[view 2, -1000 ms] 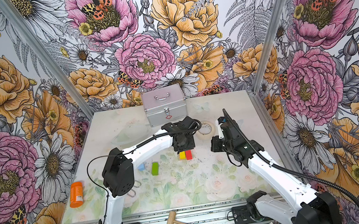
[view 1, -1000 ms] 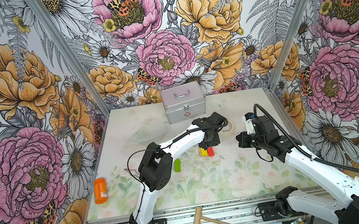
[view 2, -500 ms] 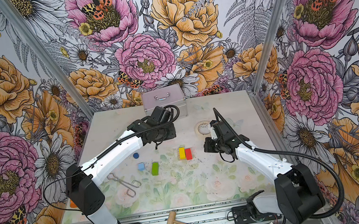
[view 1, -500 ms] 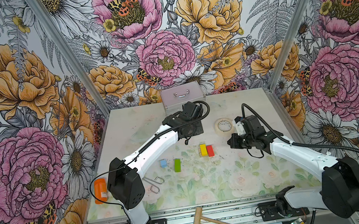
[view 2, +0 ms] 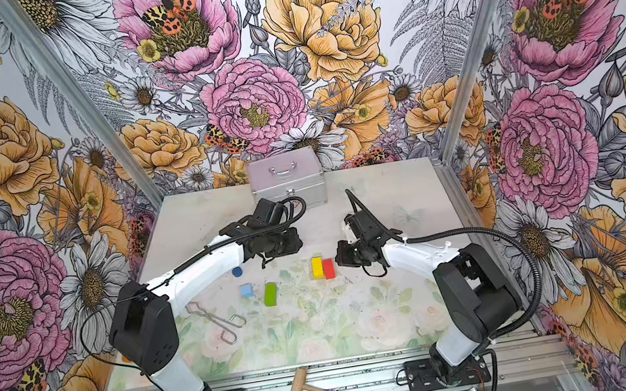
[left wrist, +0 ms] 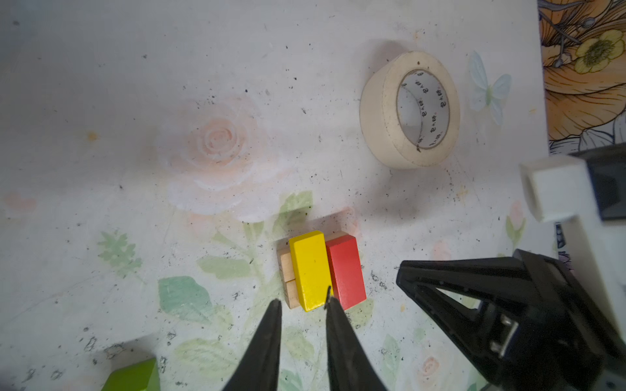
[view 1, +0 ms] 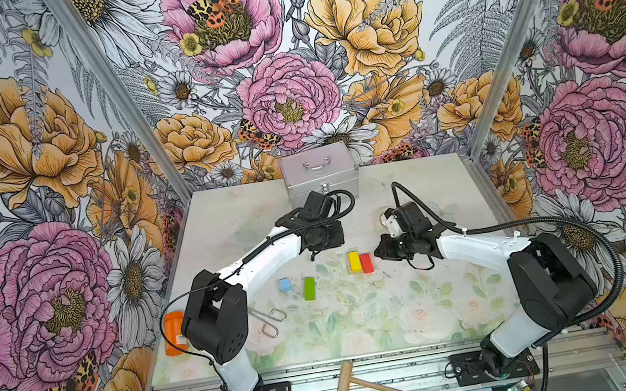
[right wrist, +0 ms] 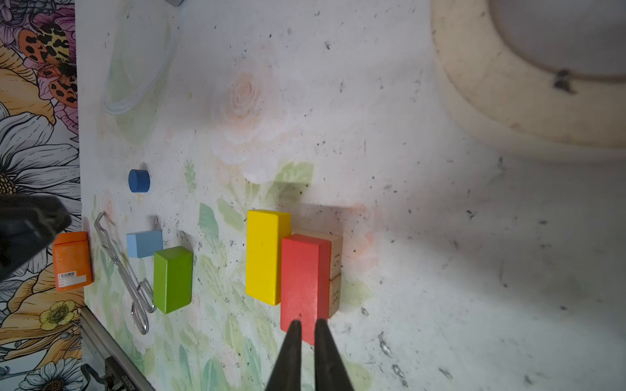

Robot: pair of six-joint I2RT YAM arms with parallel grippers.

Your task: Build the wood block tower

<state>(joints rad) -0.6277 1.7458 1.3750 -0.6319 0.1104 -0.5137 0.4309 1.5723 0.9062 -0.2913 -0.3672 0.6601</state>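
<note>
The tower (view 1: 360,262) is two tan bars (left wrist: 288,277) with a yellow bar (left wrist: 310,269) and a red bar (left wrist: 345,270) lying side by side on top. A green bar (view 1: 309,288) and a light blue cube (view 1: 284,285) lie to its left, with a dark blue cylinder (view 2: 236,272) behind them. My left gripper (left wrist: 302,301) hovers just behind and left of the tower, open with nothing between its fingers. My right gripper (right wrist: 307,323) is low at the red bar's right end, with only a narrow gap and nothing held.
A silver case (view 1: 318,174) stands at the back. A tape roll (left wrist: 410,110) lies behind the right gripper. Metal tongs (view 1: 266,317) and an orange bottle (view 1: 174,333) lie at the left. A wooden mallet (view 1: 366,382) rests on the front rail.
My left gripper drew back from above the tower, up and to the left. My right gripper moved left to the red bar's end, and its jaws parted slightly.
</note>
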